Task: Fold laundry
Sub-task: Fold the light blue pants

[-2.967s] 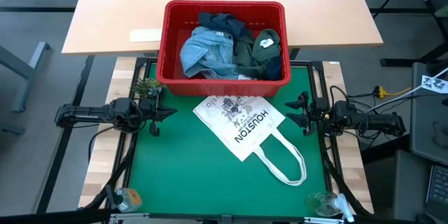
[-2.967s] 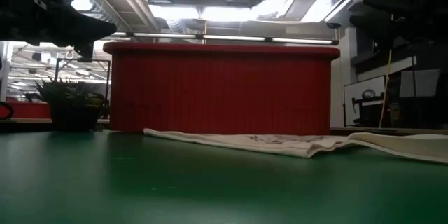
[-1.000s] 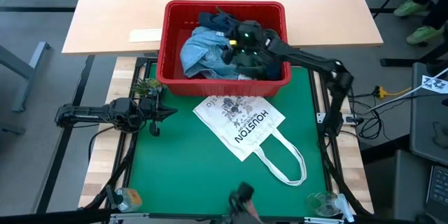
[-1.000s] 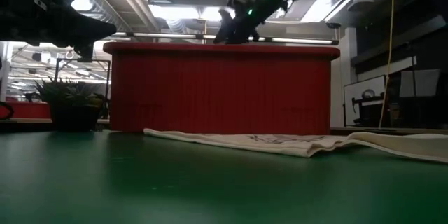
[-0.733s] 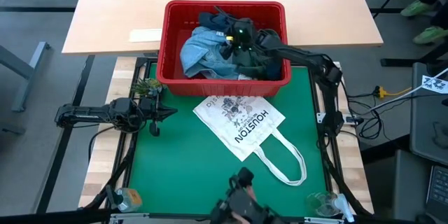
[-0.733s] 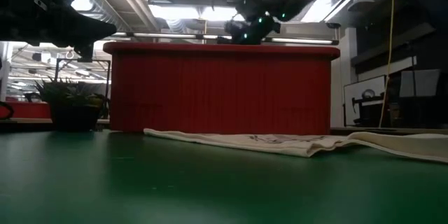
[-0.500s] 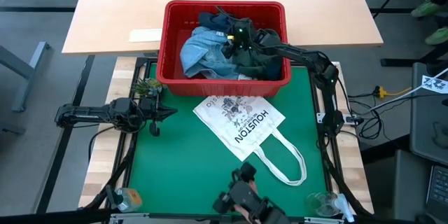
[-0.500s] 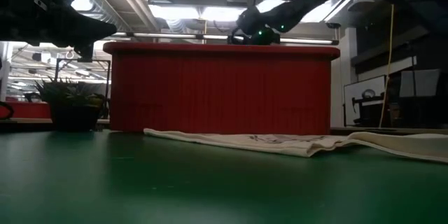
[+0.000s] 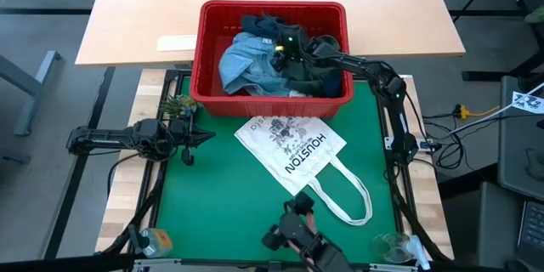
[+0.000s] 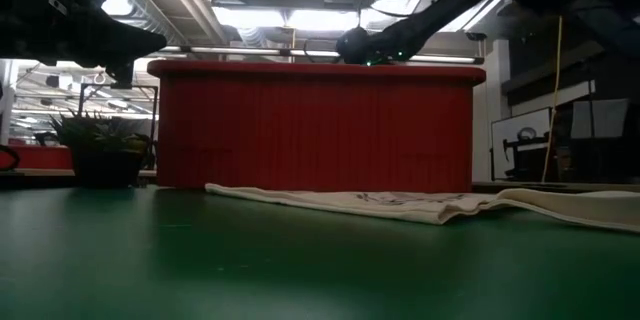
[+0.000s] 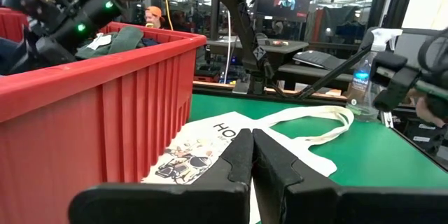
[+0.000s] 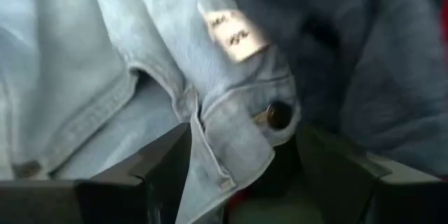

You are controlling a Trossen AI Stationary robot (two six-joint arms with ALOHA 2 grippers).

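High view: red basket (image 9: 212, 93) at the far edge of the green mat (image 9: 212, 204), holding the laundry (image 9: 251, 64) – light blue denim, navy, olive. Right gripper (image 9: 283, 51) reaches into the basket over the pile, fingers spread wide; right wrist view shows the denim waistband (image 12: 231, 112) with its button sitting between them, nothing clamped. Left gripper (image 9: 204, 137) parked at the mat's left side, fingers pressed together, empty. White tote bag (image 9: 293, 153) lies flat mid-mat, just in front of the basket.

soft denim garment (image 12: 140, 77), ribbed plastic basket (image 9: 212, 93)
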